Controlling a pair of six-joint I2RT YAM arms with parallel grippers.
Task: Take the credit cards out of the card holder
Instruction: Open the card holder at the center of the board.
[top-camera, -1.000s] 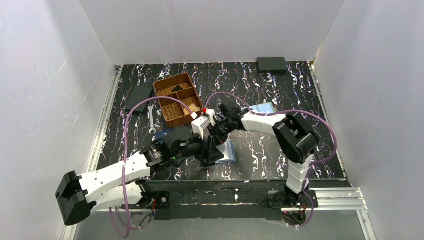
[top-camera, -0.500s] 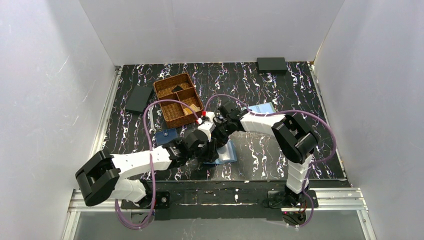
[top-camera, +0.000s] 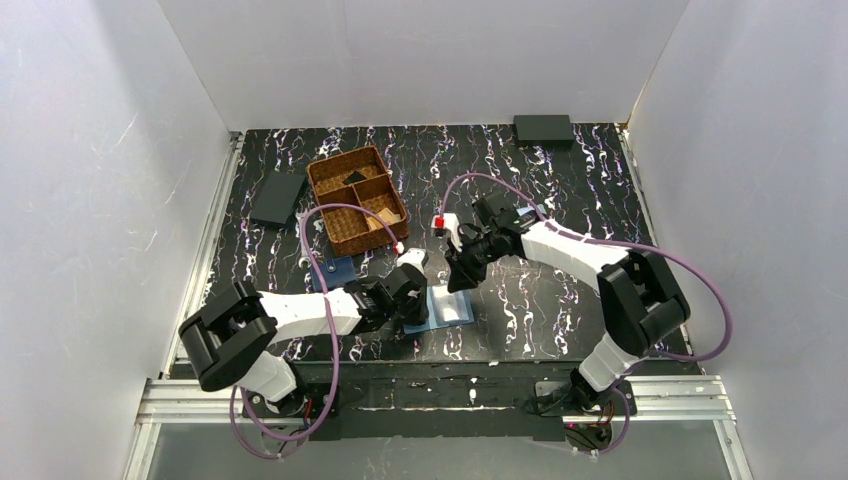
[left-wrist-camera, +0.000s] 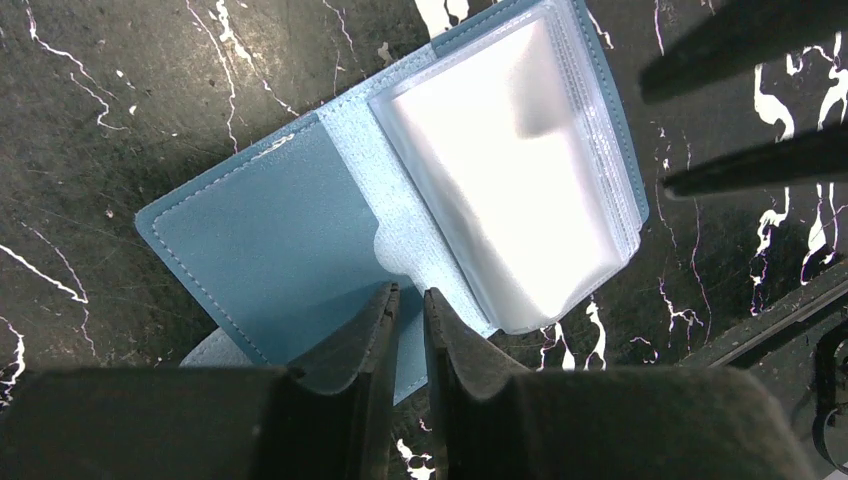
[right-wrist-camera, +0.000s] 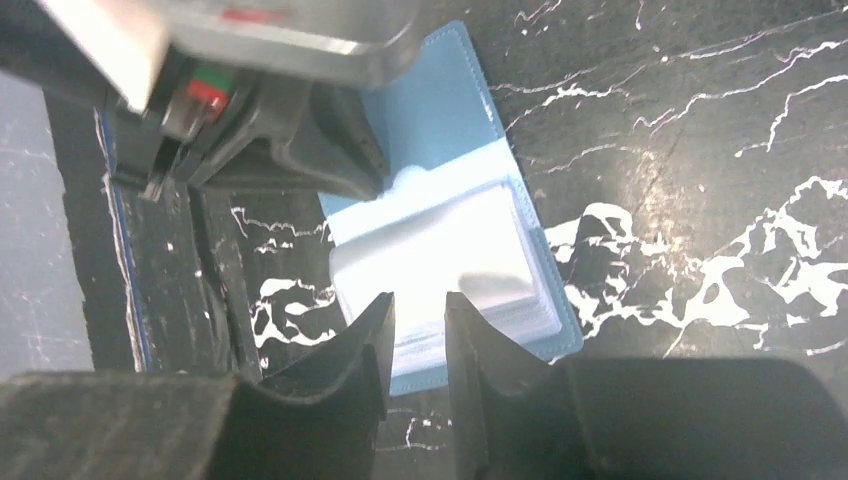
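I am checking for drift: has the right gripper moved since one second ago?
Yes. The right gripper shifted rightward, farther from the wicker basket.

High overview from the near edge; two close wrist views.
Top camera covers the whole table (top-camera: 560, 170); both wrist cameras look closely down on the card holder (top-camera: 450, 306) (left-wrist-camera: 270, 240) (right-wrist-camera: 440, 100), shared by all three.
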